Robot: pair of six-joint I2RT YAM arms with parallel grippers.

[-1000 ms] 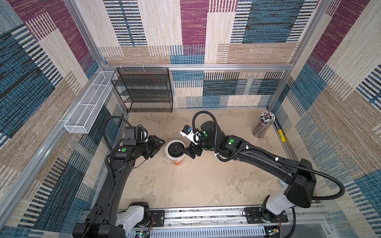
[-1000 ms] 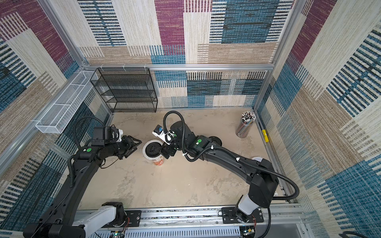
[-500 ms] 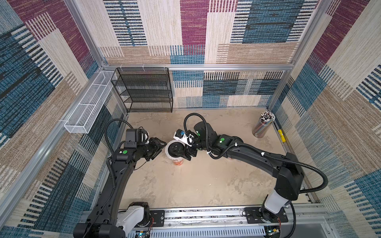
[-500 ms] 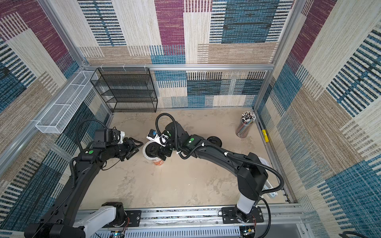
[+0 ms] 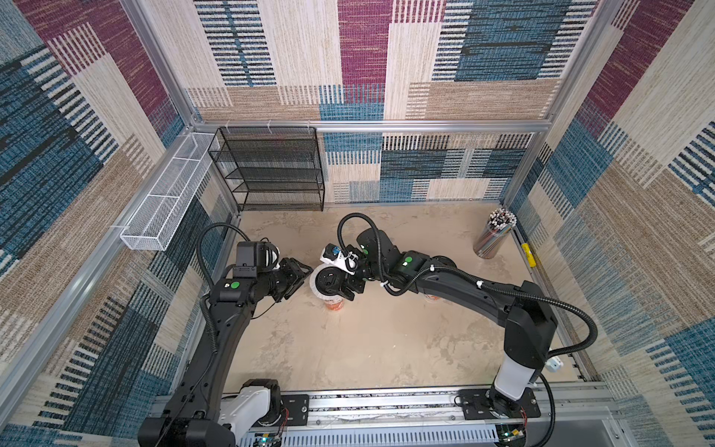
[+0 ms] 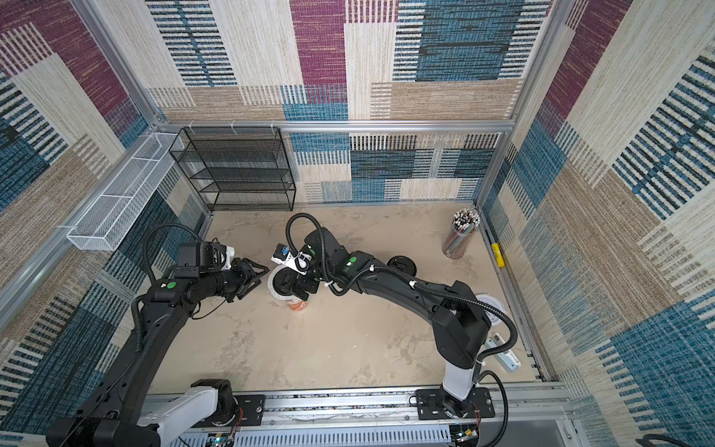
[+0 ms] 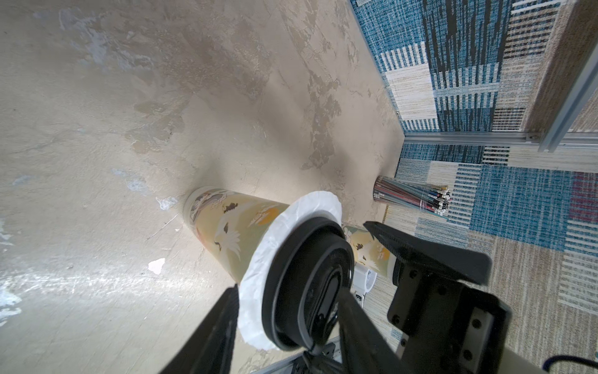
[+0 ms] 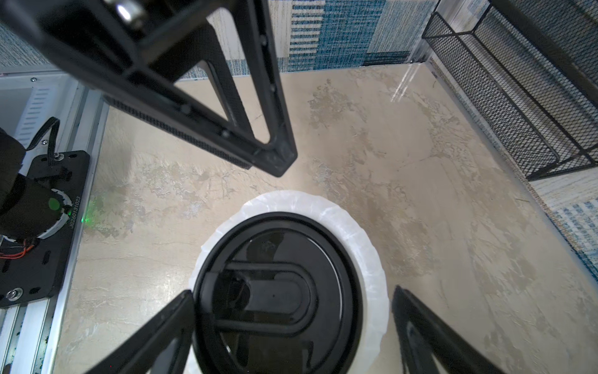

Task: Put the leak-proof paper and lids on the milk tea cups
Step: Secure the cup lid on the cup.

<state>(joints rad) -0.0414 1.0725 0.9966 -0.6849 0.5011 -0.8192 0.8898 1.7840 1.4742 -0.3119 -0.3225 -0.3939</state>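
On the beige desk [image 5: 367,348], a little left of centre, a milk tea cup [image 7: 233,226] stood upright, with crane print on its side and orange print low down. A leak-proof paper [image 8: 372,252] lay over its mouth. Its crinkled white rim showed all round beneath a black lid [image 8: 284,239] seated on top.

The right gripper [image 8: 293,291] reached in at a slant from that lid's right side with its jaws spread wide. One finger was against the lid's edge and the other stood just outside the paper's rim, so it clamped nothing.

The left gripper [image 5: 305,278] reached in level from the cup's left side with its jaws partly apart. Its tips were just beside the paper's rim, and whether they touched it could not be told.

Just past the first cup, under the right arm, stood a second milk tea cup [image 7: 369,251]. Its printed side, orange foot [image 5: 431,298] and black lid showed, and its mouth was hidden.

Behind the right arm this second black lid [image 6: 402,265] sat on top of the second cup. Farther back, in the right corner, a clear tumbler of striped straws [image 5: 495,234] stood upright. Near it a small yellow object [image 5: 528,255] lay along the desk's right edge.

Against the back wall, toward the left, stood a black mesh rack [image 5: 271,170]. A white wire basket [image 5: 166,201] hung on the left frame.
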